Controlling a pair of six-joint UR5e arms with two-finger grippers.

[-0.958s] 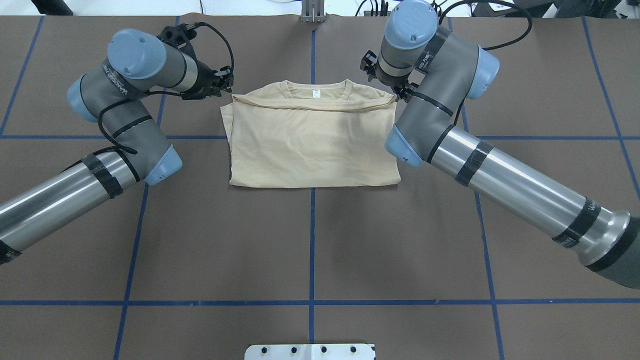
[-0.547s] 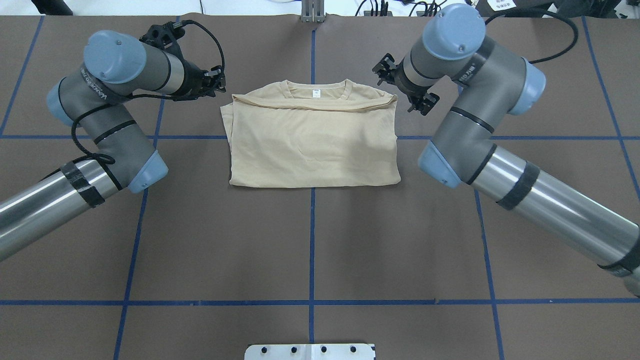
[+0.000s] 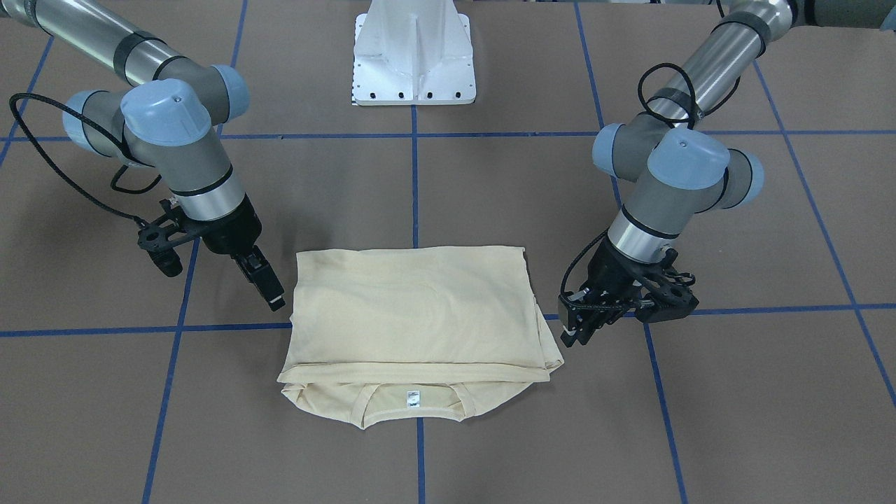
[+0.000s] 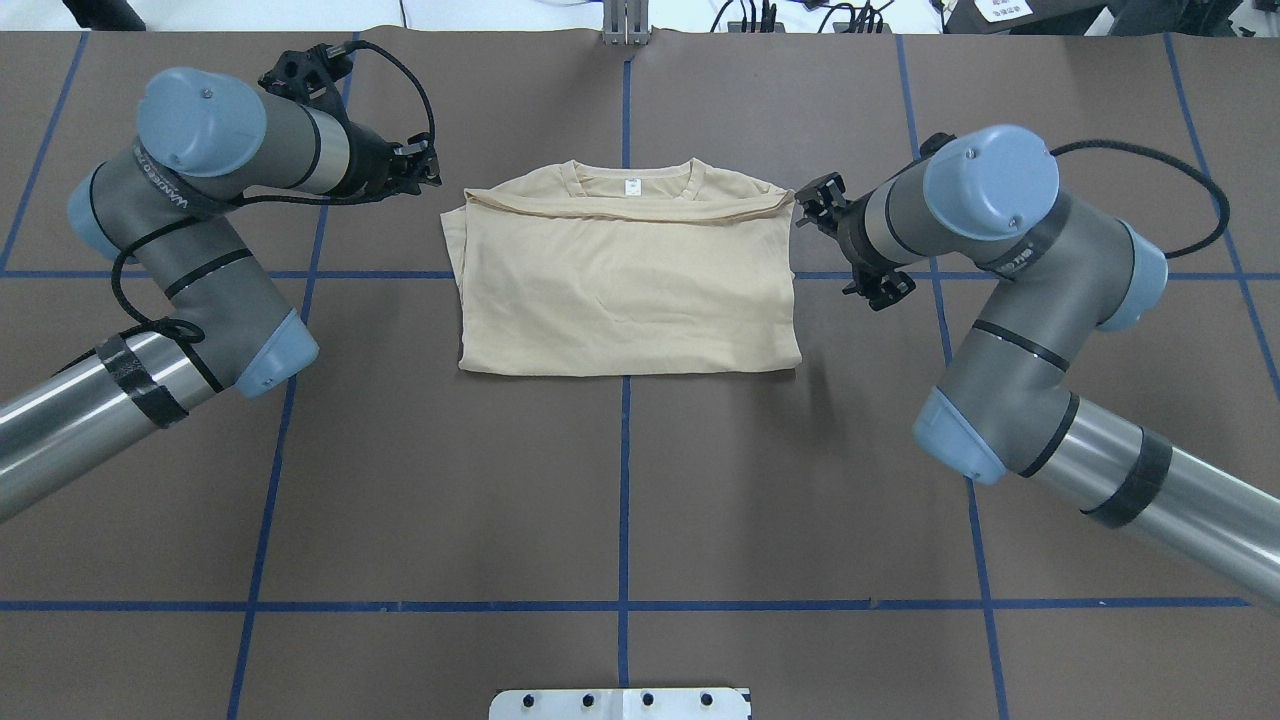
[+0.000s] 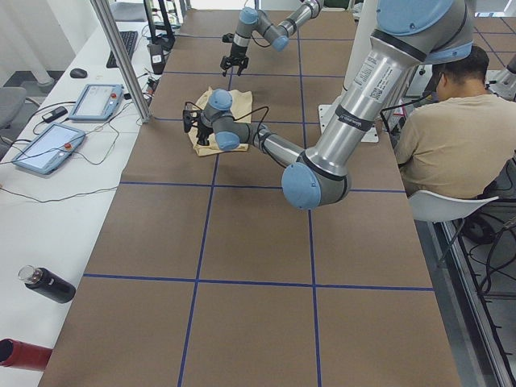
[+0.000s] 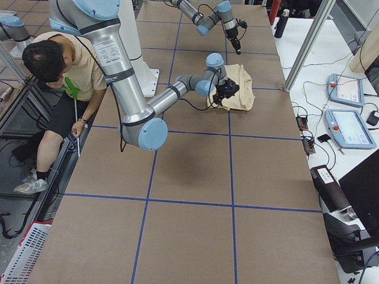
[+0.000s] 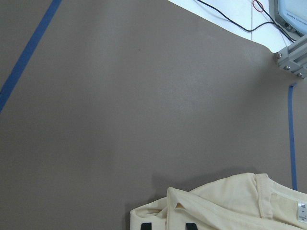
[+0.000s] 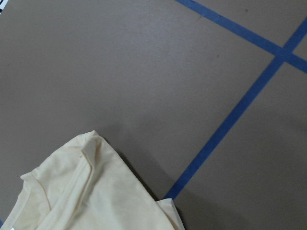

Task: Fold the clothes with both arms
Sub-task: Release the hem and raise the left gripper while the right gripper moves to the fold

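Observation:
The cream-yellow T-shirt [image 4: 625, 285] lies folded into a rectangle at the table's centre, collar and white neck label [image 4: 633, 185] on the far side; the print is hidden. It also shows in the front-facing view [image 3: 413, 315]. My left gripper [image 4: 428, 165] hovers just off the shirt's far left corner, also seen from the front [image 3: 575, 330]. In the left wrist view the left gripper [image 7: 168, 226] has its fingertips apart over that corner [image 7: 230, 206], holding nothing. My right gripper [image 4: 808, 208] is beside the shirt's far right corner, apart from the cloth and empty [image 3: 269, 290]. The right wrist view shows the corner [image 8: 96, 191] but no fingertips.
Brown table cover with blue tape lines [image 4: 624, 500]. White pedestal base [image 3: 413, 63] at the near edge. A metal post [image 4: 625, 25] stands at the far edge. A seated person [image 5: 451, 121] and teach pendants [image 5: 48, 145] are off the table's sides.
Both grippers have drawn away from the shirt's far corners. The right arm swung out to the right and nearer me; the left arm rose a little. The shirt has not moved.

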